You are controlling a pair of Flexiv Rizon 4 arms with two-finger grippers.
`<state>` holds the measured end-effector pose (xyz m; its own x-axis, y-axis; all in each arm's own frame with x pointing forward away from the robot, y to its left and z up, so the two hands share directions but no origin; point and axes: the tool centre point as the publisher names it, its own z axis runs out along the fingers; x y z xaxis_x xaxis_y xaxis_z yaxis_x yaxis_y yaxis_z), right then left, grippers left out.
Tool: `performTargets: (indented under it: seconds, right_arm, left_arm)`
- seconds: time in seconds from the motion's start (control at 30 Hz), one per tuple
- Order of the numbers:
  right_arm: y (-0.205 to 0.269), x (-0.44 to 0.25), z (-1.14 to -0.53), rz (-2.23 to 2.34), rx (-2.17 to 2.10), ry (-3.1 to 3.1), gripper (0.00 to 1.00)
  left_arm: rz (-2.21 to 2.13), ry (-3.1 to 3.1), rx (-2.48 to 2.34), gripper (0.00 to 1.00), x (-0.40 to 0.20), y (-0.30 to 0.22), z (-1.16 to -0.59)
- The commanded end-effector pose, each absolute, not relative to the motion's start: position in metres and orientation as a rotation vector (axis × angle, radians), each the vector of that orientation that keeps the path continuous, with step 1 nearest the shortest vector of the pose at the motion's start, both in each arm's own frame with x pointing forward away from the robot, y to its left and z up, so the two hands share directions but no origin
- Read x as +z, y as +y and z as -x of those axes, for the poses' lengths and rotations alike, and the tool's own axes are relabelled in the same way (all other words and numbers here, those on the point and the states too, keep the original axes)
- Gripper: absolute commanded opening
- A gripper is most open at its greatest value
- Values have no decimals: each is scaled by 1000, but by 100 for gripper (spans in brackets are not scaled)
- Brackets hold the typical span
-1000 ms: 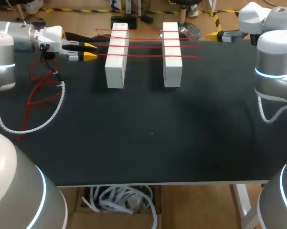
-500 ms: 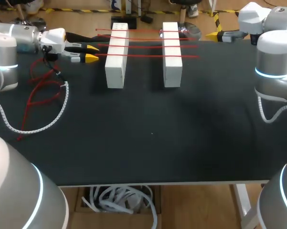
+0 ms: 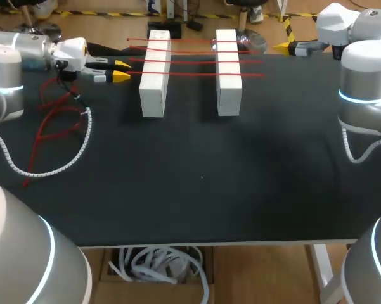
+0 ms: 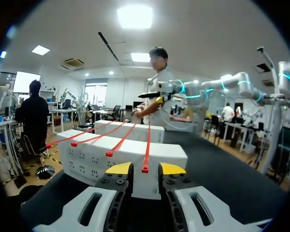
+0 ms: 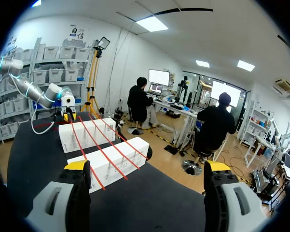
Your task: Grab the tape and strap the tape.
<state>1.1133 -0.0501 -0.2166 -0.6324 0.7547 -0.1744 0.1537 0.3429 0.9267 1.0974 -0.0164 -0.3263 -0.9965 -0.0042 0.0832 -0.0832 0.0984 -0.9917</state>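
Four red tapes [image 3: 196, 60] are stretched flat across the left block [image 3: 153, 95] and right block [image 3: 229, 95]. Both blocks are white and sit on the far half of the black surface [image 3: 203, 190]. The tapes' long axis runs left–right, square to the blocks' long axis. The blocks lie parallel and well apart. Each tape overhangs the outer side of both blocks, and the tape ends are off the surface.

The front tape [image 3: 196, 74] [image 4: 147, 145] points its left end straight at the left gripper [image 3: 121, 69] [image 4: 145, 168]. In the left wrist view that end sits in the gap between the yellow tips. The jaws are a little apart and clamped on nothing, with neither tip visibly touching the tape. The left block stands directly ahead of the jaws, just behind the tape end.

The right gripper [image 3: 280, 46] [image 5: 147, 166] is at the far right edge of the surface, near the right ends of the far tapes. Its jaws are wide apart and aimed back toward the blocks.

Red cable loops [image 3: 51, 123] lie on the surface under the left arm, and the arm's own white wrapped cable hangs from it in a loop. Both are left of the blocks and apart from the tapes.
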Motion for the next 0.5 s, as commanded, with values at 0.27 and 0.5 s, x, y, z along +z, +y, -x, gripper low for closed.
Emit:
performTargets:
  seconds: [0.27, 0.5]
  right_arm:
    - [-50, -216, -1114, -792, 1291, 2012, 100]
    - [-50, -216, -1114, -792, 1291, 2012, 100]
  left_arm:
    - [-94, -2275, 2078, 25, -329, -14, -1100]
    - [-91, -2276, 2088, 24, -327, -14, -1099]
